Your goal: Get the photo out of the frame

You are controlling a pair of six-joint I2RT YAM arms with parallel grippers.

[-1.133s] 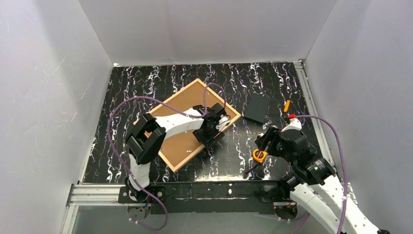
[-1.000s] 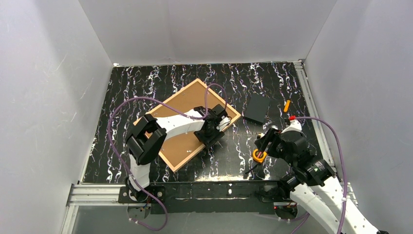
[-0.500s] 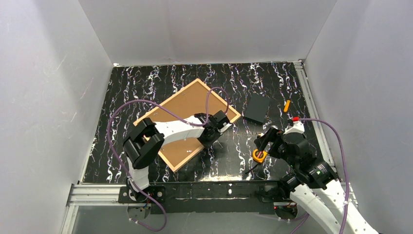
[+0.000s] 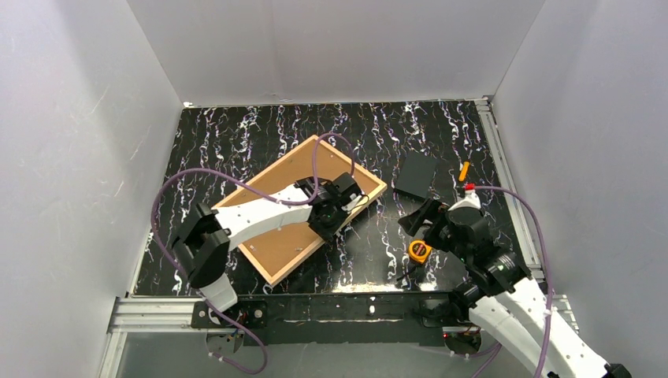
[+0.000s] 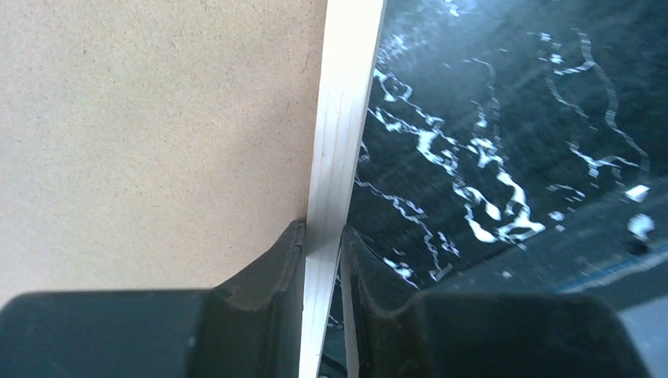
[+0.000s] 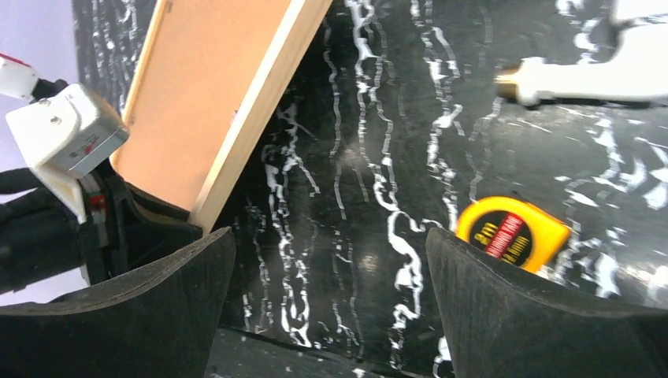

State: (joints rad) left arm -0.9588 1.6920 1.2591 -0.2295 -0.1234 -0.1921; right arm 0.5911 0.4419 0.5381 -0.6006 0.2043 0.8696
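Note:
The frame [image 4: 366, 173] of pale wood strips is tilted face down, its right-hand side lifted off the black marbled table. The photo [image 4: 287, 169] sits inside it, and only its brown backing board shows. My left gripper [image 4: 335, 206] is shut on the frame's right-hand strip [image 5: 343, 118], one finger on the backing board [image 5: 157, 118] side and one on the table side. My right gripper [image 4: 416, 219] hangs open to the right of the frame, above bare table. In the right wrist view its jaws stand wide apart, with the frame's edge [image 6: 260, 102] ahead on the left.
A yellow tape measure [image 4: 418, 252] lies just in front of my right gripper. A small black rectangle [image 4: 415, 175] and an orange item [image 4: 464, 171] lie at the back right. A white object with a brass tip [image 6: 583, 79] shows in the right wrist view. Grey walls enclose the table.
My left gripper has closed on the frame's strip, and the frame has shifted left with the arm. My right gripper has opened wide and moved slightly toward the frame.

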